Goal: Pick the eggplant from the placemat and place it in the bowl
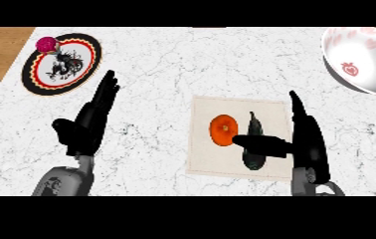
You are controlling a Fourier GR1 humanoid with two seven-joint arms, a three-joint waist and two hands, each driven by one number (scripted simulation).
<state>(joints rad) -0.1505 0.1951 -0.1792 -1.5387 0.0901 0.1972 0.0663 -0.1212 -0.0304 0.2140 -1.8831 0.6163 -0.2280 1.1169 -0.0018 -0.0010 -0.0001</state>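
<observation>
A dark eggplant (254,126) lies lengthwise on a pale square placemat (206,158), its stem end pointing away from me. My right hand (307,136) hovers just right of it, fingers straight and thumb stretched left across the eggplant's lower half, hiding part of it. The hand is open and holds nothing. The white bowl (351,66) with a red emblem inside sits at the far right, partly cut off by the view's edge. My left hand (92,116) rests open at the left, fingers up.
An orange round fruit (223,130) lies on the placemat just left of the eggplant. A black-rimmed patterned plate (51,76) with a small pink object (46,45) on it stands at the far left. A wooden strip (13,41) borders the marble counter's left.
</observation>
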